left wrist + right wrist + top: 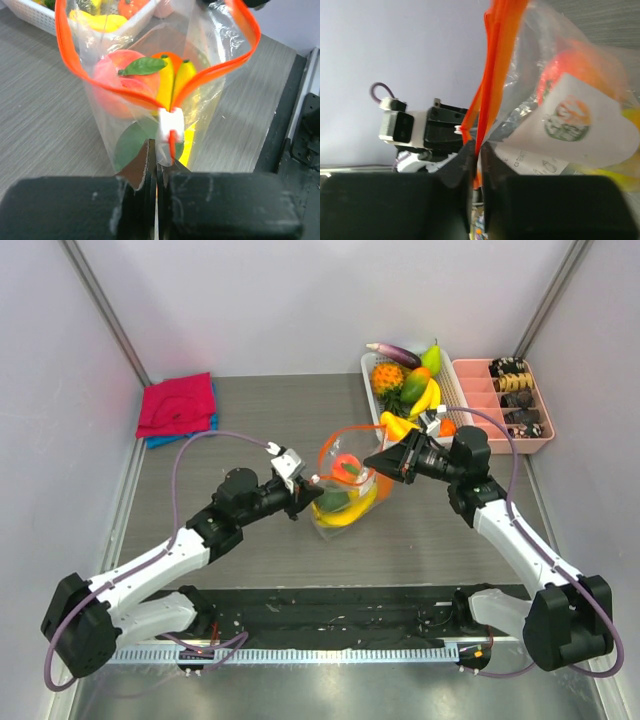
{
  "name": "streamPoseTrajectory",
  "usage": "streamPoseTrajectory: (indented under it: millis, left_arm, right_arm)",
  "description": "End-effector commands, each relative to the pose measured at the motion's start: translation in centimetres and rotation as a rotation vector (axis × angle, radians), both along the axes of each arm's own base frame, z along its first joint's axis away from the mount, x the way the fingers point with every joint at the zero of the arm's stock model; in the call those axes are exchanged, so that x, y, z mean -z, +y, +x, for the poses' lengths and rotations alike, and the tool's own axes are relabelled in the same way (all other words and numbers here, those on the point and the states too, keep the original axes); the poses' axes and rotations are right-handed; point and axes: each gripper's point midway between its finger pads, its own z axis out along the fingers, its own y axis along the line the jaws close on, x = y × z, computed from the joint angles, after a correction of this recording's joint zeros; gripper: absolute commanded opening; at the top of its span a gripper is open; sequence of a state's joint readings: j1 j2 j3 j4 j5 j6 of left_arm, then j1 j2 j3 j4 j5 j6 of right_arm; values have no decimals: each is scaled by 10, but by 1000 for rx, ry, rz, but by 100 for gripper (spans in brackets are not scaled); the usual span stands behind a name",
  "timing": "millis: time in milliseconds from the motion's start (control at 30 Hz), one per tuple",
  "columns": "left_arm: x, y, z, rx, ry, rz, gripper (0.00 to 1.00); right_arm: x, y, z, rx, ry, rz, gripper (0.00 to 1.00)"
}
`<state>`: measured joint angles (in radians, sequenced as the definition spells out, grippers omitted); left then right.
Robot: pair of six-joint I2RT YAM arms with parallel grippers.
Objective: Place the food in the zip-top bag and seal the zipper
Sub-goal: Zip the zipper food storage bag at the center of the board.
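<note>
Red cloth [177,405]: lay folded at your table's far left corner, well apart from the arms.
Left gripper [157,165]: your jaws were clamped on the bag's edge just below the white slider [170,126].
Zip-top bag [362,483]: was held between your grippers at mid-table.
Food [345,504]: a red fruit [122,80], a banana [182,77] and a green piece [130,145] sat inside the bag.
Zipper [70,60]: gaped in an open loop.
Right gripper [476,155]: your jaws were at the zipper's near side, partway along.
Basket [367,365]: held more toy produce, far right.
</note>
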<state>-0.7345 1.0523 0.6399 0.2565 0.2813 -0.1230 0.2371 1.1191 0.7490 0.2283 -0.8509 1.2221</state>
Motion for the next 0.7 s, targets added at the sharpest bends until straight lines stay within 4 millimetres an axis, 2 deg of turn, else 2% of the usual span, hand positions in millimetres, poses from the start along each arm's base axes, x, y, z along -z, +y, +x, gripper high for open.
streamPoseTrajectory:
  millis: [0, 33, 67, 100, 133, 167, 200, 233, 267, 300, 333, 400, 433, 567, 633, 667]
  left_arm:
    - [-35, -5, -20, 150, -165, 15, 0]
    - [-34, -7, -30, 212, -179, 25, 0]
    - [-26, -5, -36, 244, -170, 62, 0]
    - [-24, -4, -39, 274, -208, 89, 0]
    - [-23, -4, -43, 297, -215, 98, 0]
    - [-21, -3, -46, 310, -219, 106, 0]
    - [-19, -2, -48, 320, -220, 114, 0]
    - [-19, -1, -50, 334, -232, 119, 0]
    - [-21, -2, -54, 360, -244, 119, 0]
    - [-21, -2, -55, 363, -248, 125, 0]
    - [-22, -1, -54, 363, -264, 132, 0]
    - [-25, -3, -55, 385, -282, 139, 0]
    - [-25, -3, -56, 397, -289, 146, 0]
    - [-37, -9, -53, 409, -301, 131, 0]
    - [-35, -10, -52, 408, -284, 131, 0]
    - [-35, -10, -52, 407, -282, 128, 0]
  right_arm:
    - [-5, -6, -22, -83, -224, -107, 27]
    - [-4, -7, -27, -99, -259, -138, 44]
    - [12, -11, -32, -134, -313, -221, 51]
    - [17, -14, -37, -155, -353, -266, 58]
    - [11, -19, -38, -152, -420, -320, 72]
    - [26, -26, -48, -185, -399, -398, 78]
    - [29, -33, -46, -202, -529, -491, 85]
    - [18, -39, -43, -195, -623, -551, 87]
    - [21, -45, -49, -222, -651, -604, 89]
    - [16, -50, -45, -243, -787, -676, 92]
    - [1, -53, -41, -225, -866, -714, 94]
    - [-15, -54, -43, -256, -1015, -746, 95]
    - [-30, -53, -42, -272, -1142, -761, 94]
    - [-60, -35, -49, -339, -1407, -674, 89]
    - [-65, -24, -52, -361, -1468, -625, 86]
    - [-68, -12, -55, -386, -1519, -597, 86]
